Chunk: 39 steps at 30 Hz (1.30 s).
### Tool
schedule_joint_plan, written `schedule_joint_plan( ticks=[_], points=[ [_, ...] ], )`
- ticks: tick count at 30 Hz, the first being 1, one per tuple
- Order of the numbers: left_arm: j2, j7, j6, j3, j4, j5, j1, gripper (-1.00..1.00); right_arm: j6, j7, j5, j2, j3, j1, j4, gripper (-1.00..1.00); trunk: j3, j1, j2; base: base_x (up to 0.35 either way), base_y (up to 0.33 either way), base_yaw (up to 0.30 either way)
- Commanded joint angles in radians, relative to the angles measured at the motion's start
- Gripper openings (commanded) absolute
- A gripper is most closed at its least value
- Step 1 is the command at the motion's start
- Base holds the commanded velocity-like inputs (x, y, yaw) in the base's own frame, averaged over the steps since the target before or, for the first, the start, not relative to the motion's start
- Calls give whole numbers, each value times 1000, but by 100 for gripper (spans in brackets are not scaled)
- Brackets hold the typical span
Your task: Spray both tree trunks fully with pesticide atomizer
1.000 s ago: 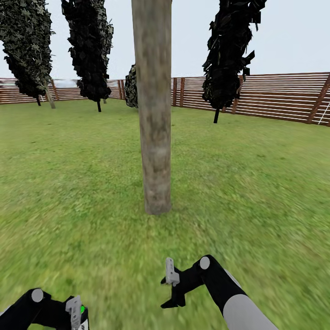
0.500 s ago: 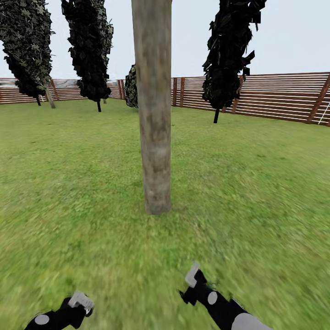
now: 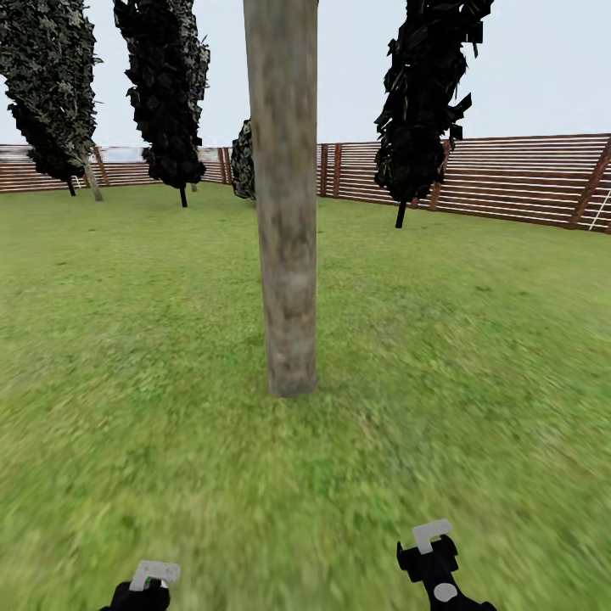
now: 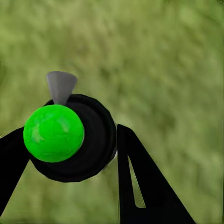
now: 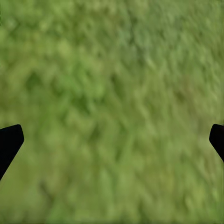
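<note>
Fingers first, from my left: my left fingers (image 4: 70, 154) are clamping the black round-bodied pesticide atomizer with its bright green ball cap and grey cone nozzle (image 4: 70, 137), one dark finger on each side of its body, pressed against it. In the head view that hand (image 3: 148, 585) is sitting at the lower edge of the picture, with a speck of the green cap peeking under a pale grey plate. Both my arms have been dropping over the last second: a moment ago they were reaching well up into the picture, and now only their tips are poking above the bottom edge. I am reading that as pulling in after a pass, not aiming at anything, so I am judging that no spraying is going on right now.

Ahead of me, the thick mottled grey-brown tree trunk (image 3: 284, 212) is standing upright in the blurry green grass lawn (image 3: 475, 339), well apart from both hands. I cannot tell how much of it is covered.

On the right, my right fingers (image 5: 112, 137) are spread wide, their dark tips at opposite edges of the wrist view, gripping nothing, with only grass beneath. Behind, a brown slatted wooden fence (image 3: 518, 178) is ringing the lawn.
</note>
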Motion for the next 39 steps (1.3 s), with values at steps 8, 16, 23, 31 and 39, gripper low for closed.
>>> schedule_joint_plan(
  ticks=[8,16,23,31,39],
  points=[
    [4,-2,-6,6,-9,43,18,-100,-2,-6,4,-2,-13,5,6,100,-1,0,0,153,-53,0],
    [6,26,-6,6,-9,43,19,-100,-4,-9,-28,-12,-16,42,6,100,-1,0,0,300,-165,0],
    [5,31,-6,4,-6,40,20,-100,-51,-8,-82,-10,-16,63,6,100,-1,0,0,301,-174,0],
    [5,32,-6,4,-7,44,25,-100,-68,-8,-86,-7,-15,64,6,100,0,0,0,296,-186,-36],
    [5,32,-44,3,-4,45,28,-100,-67,-8,-87,-4,-15,64,6,100,2,0,0,169,-222,-247]
  ],
)
